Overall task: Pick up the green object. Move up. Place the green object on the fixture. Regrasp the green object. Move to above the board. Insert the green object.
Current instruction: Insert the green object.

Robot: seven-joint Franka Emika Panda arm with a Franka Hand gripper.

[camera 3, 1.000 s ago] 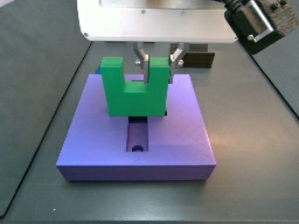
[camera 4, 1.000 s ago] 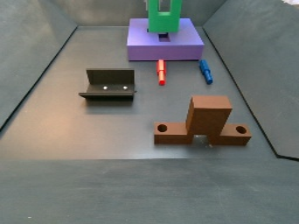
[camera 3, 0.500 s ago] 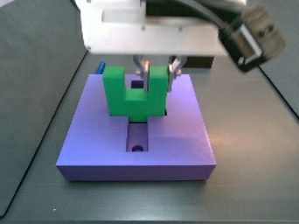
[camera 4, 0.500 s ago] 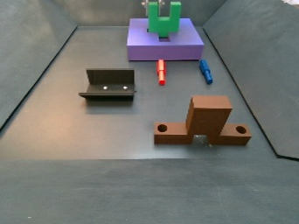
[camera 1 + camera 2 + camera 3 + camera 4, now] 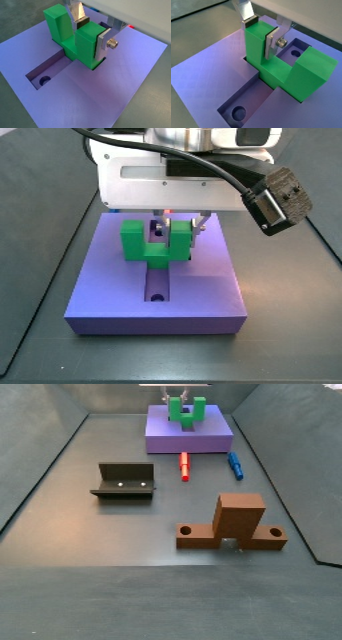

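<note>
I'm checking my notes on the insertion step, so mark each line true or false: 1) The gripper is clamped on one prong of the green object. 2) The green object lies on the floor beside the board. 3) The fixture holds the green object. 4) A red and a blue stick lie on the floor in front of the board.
1) True: the gripper grips one prong of the green object.
2) False: it sits in the recess of the board.
3) False: the fixture is empty.
4) True: the red stick and the blue stick lie there.
</note>
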